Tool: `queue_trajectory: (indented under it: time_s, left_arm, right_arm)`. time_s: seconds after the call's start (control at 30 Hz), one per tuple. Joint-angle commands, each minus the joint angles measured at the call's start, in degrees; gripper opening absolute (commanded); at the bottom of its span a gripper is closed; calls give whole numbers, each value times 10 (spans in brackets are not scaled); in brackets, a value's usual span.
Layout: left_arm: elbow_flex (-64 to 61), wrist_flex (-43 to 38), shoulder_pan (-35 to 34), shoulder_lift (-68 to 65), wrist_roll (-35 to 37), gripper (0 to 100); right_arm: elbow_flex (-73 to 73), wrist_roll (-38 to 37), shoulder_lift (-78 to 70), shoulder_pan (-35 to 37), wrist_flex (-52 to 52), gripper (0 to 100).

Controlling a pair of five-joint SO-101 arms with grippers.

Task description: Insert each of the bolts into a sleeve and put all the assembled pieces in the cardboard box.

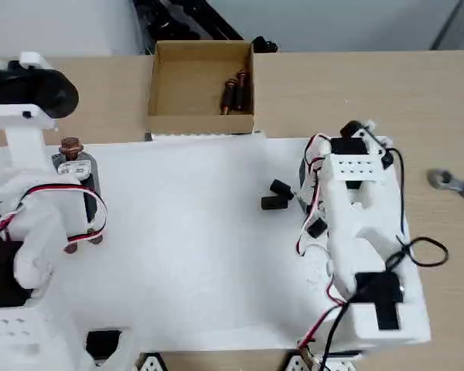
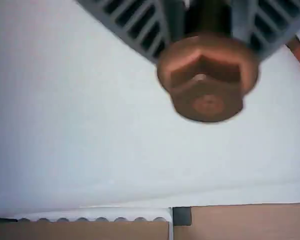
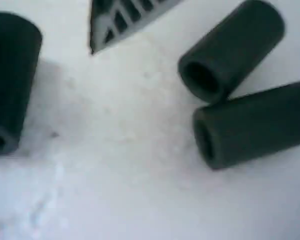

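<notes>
Left tool (image 1: pixel 74 165): clamped on a bolt (image 2: pixel 207 85), whose hex head stood clear of the jaws on the side toward the cardboard box (image 1: pixel 201 116).
Bolt axis: seemed to run in line with the tool, shank hidden in the grip.
Right tool (image 1: pixel 305 182): low over the white sheet (image 1: pixel 185 263); apart or together could not be told.
Sleeves: a pair (image 3: pixel 230 50) (image 3: pixel 255 125) lay on their sides, touching, just beside the right tool, open bores showing. A third sleeve (image 3: pixel 10 82) lay apart from them.
Key relation: sleeves lay well across the sheet from the held bolt, so the right arm was much the nearer.
Loose bolts: copper ends (image 1: pixel 97 239) showed near the left arm.
Box: at the sheet's far edge, assembled pieces (image 1: pixel 236 93) inside.
Table (image 1: pixel 317 85): wood, partly covered by the sheet; a metal tool (image 1: pixel 452 182) lay off to the right.
</notes>
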State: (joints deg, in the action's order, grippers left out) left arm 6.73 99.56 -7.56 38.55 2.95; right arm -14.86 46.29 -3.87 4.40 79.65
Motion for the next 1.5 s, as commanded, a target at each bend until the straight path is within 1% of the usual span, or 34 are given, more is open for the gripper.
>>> queue_trajectory:
  time_s: [0.0, 0.2, 0.4, 0.7, 0.73, 0.8, 0.9, 0.97, 1.33, 1.4, 1.47]
  left_arm:
    - [2, -11, 4, 12, 0, 6]
    - [2, -9, 4, 12, -2, 6]
    - [2, -8, 1, 12, -3, 6]
    - [2, -8, 2, 12, -3, 6]
    - [2, -8, 2, 12, -3, 6]
    - [2, -8, 2, 12, -4, 6]
    - [2, -8, 2, 12, -4, 6]
    - [2, -9, 2, 12, -4, 6]
    - [2, -11, 1, 12, -14, 6]
    - [2, -11, 1, 12, -14, 6]
    - [2, -11, 1, 12, -14, 6]
  right_arm:
    - [23, 7, -32, 0, -7, 215]
    - [23, 5, -113, 0, -63, 215]
    - [23, 4, -134, 0, -65, 214]
    - [22, 4, -133, -25, -63, 211]
    - [22, 4, -133, -28, -63, 206]
    - [21, 4, -133, -30, -62, 164]
    - [20, 4, -136, -31, -62, 62]
    - [20, 4, -137, -32, -60, 14]
    - [39, 4, -125, -29, 20, 17]
    - [54, -11, -109, -29, 35, 17]
    - [65, -42, -81, -29, 50, 17]
